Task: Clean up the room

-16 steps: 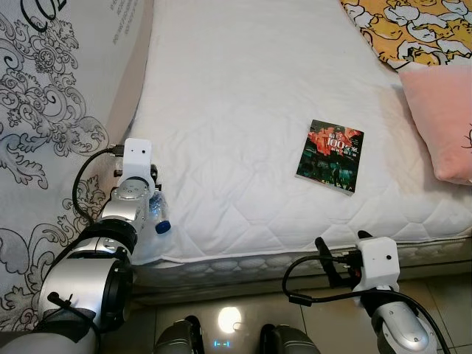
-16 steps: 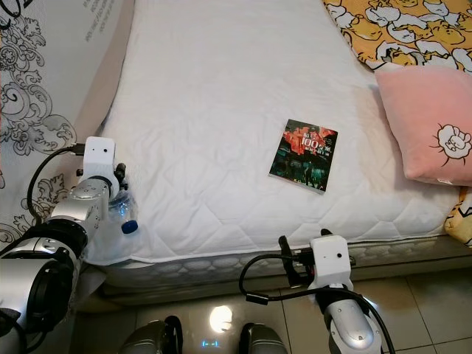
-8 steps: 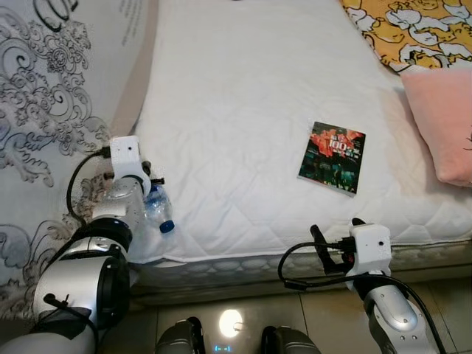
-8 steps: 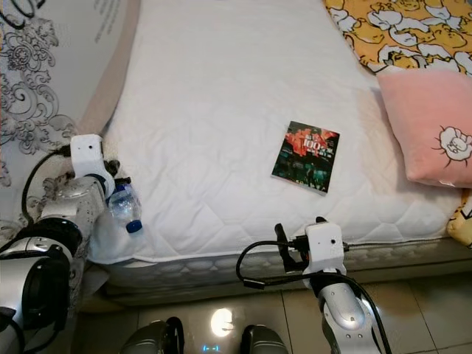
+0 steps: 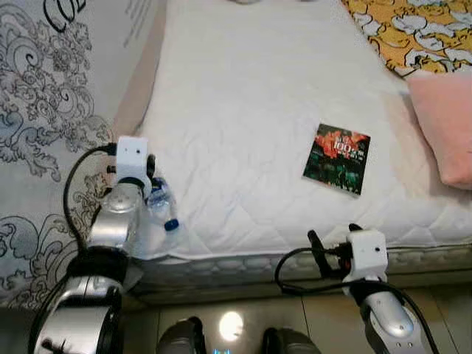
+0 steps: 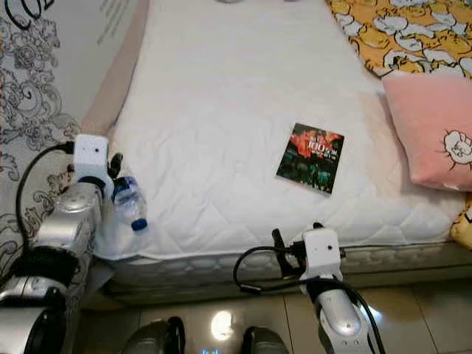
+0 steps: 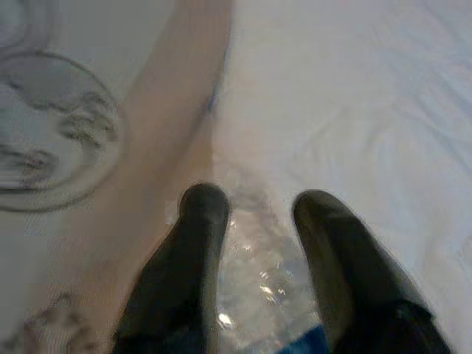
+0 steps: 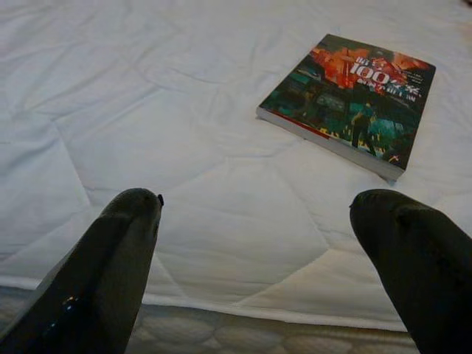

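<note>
A clear bottle (image 5: pixel 158 210) with a blue cap lies by the open left gripper (image 7: pixel 258 221) at the bed's (image 5: pixel 251 110) near-left corner. It is judged light, thin-walled and slippery, best held mid-body; its contents cannot be told. The book (image 8: pixel 354 96), stiff and flat, is being faced by the right gripper (image 8: pixel 273 243), fingers spread wide.

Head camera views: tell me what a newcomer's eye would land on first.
The dark book with red lettering stands out, lying flat on the white mattress ahead of the open right gripper. At the mattress's near left corner, the left gripper is open at a clear water bottle with a blue cap. A pink pillow lies at the right edge.
</note>
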Controlling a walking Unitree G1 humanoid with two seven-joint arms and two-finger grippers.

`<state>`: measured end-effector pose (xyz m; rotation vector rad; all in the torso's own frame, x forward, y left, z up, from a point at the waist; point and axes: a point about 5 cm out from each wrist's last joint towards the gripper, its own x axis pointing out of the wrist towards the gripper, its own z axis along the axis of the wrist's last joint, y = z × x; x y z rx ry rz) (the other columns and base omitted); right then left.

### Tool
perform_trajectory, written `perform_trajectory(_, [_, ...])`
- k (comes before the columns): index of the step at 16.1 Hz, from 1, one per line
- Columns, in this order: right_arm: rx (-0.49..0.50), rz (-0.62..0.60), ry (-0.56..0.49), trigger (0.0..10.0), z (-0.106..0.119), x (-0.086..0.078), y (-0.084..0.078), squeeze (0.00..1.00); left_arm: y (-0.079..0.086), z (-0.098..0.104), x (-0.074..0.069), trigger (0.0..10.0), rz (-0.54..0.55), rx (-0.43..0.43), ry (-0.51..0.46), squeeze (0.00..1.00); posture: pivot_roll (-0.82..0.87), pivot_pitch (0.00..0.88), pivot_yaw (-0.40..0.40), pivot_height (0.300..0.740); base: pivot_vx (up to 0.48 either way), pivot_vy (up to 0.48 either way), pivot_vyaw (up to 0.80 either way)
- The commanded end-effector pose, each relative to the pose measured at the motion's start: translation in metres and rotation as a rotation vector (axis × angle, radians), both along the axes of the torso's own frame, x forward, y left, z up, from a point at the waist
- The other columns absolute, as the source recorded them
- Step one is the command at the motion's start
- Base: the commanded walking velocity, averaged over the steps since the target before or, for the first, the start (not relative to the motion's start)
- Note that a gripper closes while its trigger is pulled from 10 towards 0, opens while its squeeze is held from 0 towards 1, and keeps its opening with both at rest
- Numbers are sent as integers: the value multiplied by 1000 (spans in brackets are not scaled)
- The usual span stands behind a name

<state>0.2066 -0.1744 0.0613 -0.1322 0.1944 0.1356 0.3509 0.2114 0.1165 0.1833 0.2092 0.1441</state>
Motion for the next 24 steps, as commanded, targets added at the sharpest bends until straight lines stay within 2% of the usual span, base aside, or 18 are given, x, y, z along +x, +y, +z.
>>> perform_trajectory(1, [-12,-8,14,10000,-4,-1,-2,24,-3,0,-7,10000,20,5,14,1000,-97,121,1,740,0,0,0])
perform_trajectory(2, [-13,-7,12,10000,-4,-1,-2,27,-16,-7,-25,10000,-23,33,22,1000,-91,113,5,740,0,0,0])
perform_trajectory(4, [-8,-7,2,10000,-4,0,-2,24,-25,-23,-43,10000,-14,20,80,1000,-89,106,6,740,0,0,0])
perform_trajectory(7, [-6,4,-10,10000,-3,1,-1,24,-32,-22,-46,10000,-34,-25,54,1000,-87,96,1,740,0,0,0])
perform_trajectory(8, [-10,16,-16,10000,-3,2,0,24,-29,-26,-47,10000,5,-17,93,1000,-94,88,1,740,0,0,0])
perform_trajectory(10, [-14,17,-19,10000,-2,2,-1,24,-20,-36,-43,10000,61,0,152,1000,-103,87,3,740,0,0,0])
perform_trajectory(12, [-16,14,-20,10000,-2,1,-2,24,-18,-36,-36,10000,65,-4,160,1000,-107,93,5,740,0,0,0])
perform_trajectory(14, [-16,9,-20,10000,-3,0,-1,24,-26,-30,-22,10000,42,-28,160,1000,-113,100,4,740,0,0,0])
perform_trajectory(17, [-15,2,-26,10000,-1,-1,0,24,-43,-7,0,10000,4,-71,82,1000,-134,107,12,740,0,0,0])
perform_trajectory(19, [-18,-8,-27,10000,-1,-2,-2,24,-49,-9,4,10000,-10,-120,98,1000,-140,110,15,740,0,0,0])
perform_trajectory(20, [-19,-11,-24,10000,-2,-3,-2,24,-52,-20,2,10000,-2,-154,163,1000,-144,111,18,740,0,0,0])
perform_trajectory(21, [-21,-13,-21,10000,-2,-5,-2,24,-54,-31,-2,10000,-7,-134,209,1000,-148,116,20,740,0,0,0])
perform_trajectory(23, [-23,-14,-18,10000,-3,-6,-2,24,-54,-36,-3,10000,-17,-69,213,1000,-148,120,20,740,0,0,0])
perform_trajectory(24, [-23,-14,-14,10000,-3,-7,-2,27,-54,-38,-3,10000,-18,-44,213,0,-148,122,19,740,0,0,0])
